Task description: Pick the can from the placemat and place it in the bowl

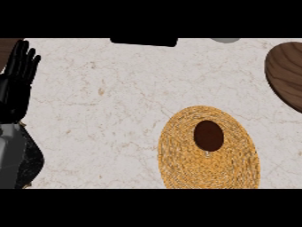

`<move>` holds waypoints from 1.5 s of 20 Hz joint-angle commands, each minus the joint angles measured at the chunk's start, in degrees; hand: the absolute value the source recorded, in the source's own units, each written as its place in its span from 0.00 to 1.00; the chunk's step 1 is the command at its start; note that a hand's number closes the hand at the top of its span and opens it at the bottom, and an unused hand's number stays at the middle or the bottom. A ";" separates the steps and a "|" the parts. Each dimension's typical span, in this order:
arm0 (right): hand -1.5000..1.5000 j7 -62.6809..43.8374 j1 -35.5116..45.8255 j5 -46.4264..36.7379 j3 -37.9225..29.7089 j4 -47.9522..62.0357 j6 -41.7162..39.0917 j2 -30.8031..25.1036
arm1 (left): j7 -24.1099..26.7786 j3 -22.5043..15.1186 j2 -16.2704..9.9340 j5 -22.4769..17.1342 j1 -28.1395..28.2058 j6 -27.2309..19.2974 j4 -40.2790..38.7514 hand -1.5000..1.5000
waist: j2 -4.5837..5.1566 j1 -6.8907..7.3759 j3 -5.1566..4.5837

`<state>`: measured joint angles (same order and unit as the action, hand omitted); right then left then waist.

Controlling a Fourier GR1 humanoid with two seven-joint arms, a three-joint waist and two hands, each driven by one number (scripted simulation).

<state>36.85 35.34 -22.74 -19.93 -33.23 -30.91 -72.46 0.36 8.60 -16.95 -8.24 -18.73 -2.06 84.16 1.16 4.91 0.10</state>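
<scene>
Can (209, 135) on placemat (209, 153), far right of left hand (14, 84)

Placemat (209, 153): coarse woven straw, matt. Can (209, 135) top: smooth, dark brown. Bowl (296, 77): grained wood. Counter (114, 97): veined, marble-like. My left hand (13, 84): matt black.

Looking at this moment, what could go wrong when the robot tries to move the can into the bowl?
1. The dark brown can stands upright on the round woven straw placemat; a sideways touch might tip it.
2. The dark wooden bowl is cut by the right edge, so placing could miss.
3. Only the open left hand shows, resting far away.
</scene>
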 commanded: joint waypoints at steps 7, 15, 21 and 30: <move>1.00 -1.05 11.23 -5.70 10.87 3.47 -3.29 10.93 | 0.57 0.85 -0.02 -0.03 4.18 0.09 2.64 0.50 | -0.56 -1.56 -0.02; 1.00 -6.89 17.03 -14.11 15.74 10.28 14.51 23.23 | 1.44 1.27 0.04 0.19 1.35 0.47 -1.07 0.50 | -0.11 -1.92 0.00; 0.00 -8.24 15.65 -13.12 12.90 20.61 15.82 25.84 | 2.90 1.13 1.00 0.67 1.89 0.05 -1.20 0.50 | 0.21 -2.04 0.10; 0.00 -3.90 18.45 -2.05 1.45 24.74 12.65 25.95 | 1.99 1.64 0.09 -0.07 2.55 1.25 -0.31 0.50 | 0.22 -1.73 0.23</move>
<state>30.21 53.72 -28.69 -14.21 -9.82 -18.07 -45.38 2.37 10.27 -17.04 -8.10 -16.96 -1.10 83.41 1.38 3.19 0.29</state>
